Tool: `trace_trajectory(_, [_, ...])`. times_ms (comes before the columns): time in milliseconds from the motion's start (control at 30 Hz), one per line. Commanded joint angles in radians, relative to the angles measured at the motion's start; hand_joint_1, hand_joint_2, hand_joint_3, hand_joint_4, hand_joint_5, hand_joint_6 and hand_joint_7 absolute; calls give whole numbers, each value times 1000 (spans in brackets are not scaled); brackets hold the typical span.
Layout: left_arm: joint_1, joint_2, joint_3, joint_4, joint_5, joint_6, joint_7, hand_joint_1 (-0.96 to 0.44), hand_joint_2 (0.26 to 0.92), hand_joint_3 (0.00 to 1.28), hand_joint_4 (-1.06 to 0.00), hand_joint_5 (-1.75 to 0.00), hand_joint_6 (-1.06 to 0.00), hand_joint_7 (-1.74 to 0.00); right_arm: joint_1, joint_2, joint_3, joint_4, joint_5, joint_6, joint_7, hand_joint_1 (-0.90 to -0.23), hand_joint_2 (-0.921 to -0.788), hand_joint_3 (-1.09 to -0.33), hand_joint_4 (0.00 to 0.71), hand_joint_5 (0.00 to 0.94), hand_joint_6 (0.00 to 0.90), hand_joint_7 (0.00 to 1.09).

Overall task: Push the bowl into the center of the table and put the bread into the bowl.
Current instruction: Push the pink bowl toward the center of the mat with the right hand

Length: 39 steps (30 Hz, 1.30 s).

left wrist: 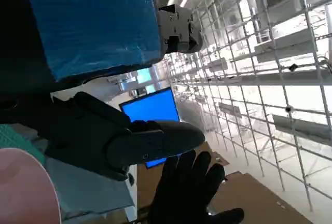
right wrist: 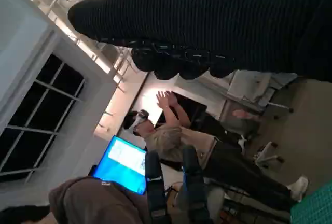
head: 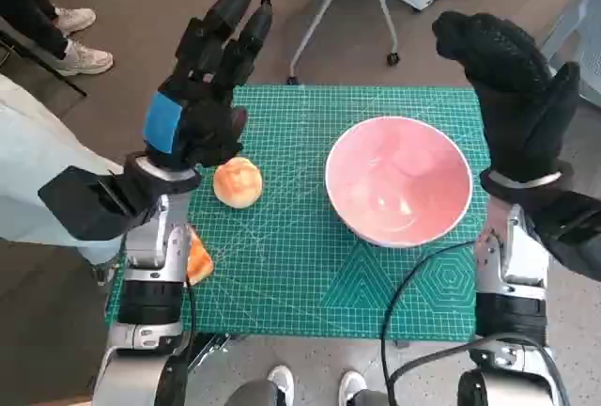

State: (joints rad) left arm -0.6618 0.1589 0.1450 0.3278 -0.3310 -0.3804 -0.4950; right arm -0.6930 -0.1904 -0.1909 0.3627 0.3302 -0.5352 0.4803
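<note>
The surface (head: 282, 265), covered by a green gridded cutting mat, carried a pink bowl (head: 398, 180) right of centre. A round golden bread roll (head: 238, 182) lay apart, to its left. Left hand (head: 208, 77) and right hand (head: 512, 86) hovered raised, fingers spread, holding nothing. A chair base (head: 343, 11) stood beyond.

No lettering, label, brand or number can be read anywhere here. The green cutting mat (head: 310, 265) carries only printed grid lines and angle figures towards six o'clock, with no legible digits. The blue screen (right wrist: 124, 163) in the right wrist view perhaps shows a window with text, but it is too blurred to read.
</note>
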Motion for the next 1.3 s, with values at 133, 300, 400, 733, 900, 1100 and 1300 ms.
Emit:
trace_trajectory(133, [4,-1,-6,-22,-1,3,-1,-740,921,547,-106,0,1,-396,27,-2,3,-4,-1,10,-2,-655,-921,-658,195,0,236,160])
trace_trajectory(300, [3,-2,-7,-17,-3,4,-3,-739,921,548,-105,0,1,-395,28,-3,3,-7,-3,8,-3,-654,-921,-662,195,0,235,160])
trace_trajectory(400, [-1,-1,-6,-8,-5,3,-7,-739,921,548,-105,0,1,-394,27,-5,2,-6,-3,9,-2,-653,-921,-663,195,0,234,160])
trace_trajectory(733, [-1,-1,-4,-12,-11,13,-9,-732,921,550,-104,0,1,-383,28,-7,2,-11,-6,11,-4,-653,-921,-665,195,0,234,160])
trace_trajectory(900, [-1,-3,-2,-13,-16,19,-10,-733,921,547,-103,0,1,-380,29,-8,2,-11,-3,13,-1,-653,-921,-665,195,0,234,160])
trace_trajectory(1100, [2,-6,-1,-16,-19,21,-10,-736,921,544,-103,0,1,-380,33,-8,2,-13,-2,15,0,-654,-921,-665,195,0,234,160])
trace_trajectory(1300, [2,-8,-1,-12,-15,16,-5,-738,921,543,-104,-1,1,-382,33,-21,-11,12,-1,-3,8,-655,-921,-664,199,2,230,158])
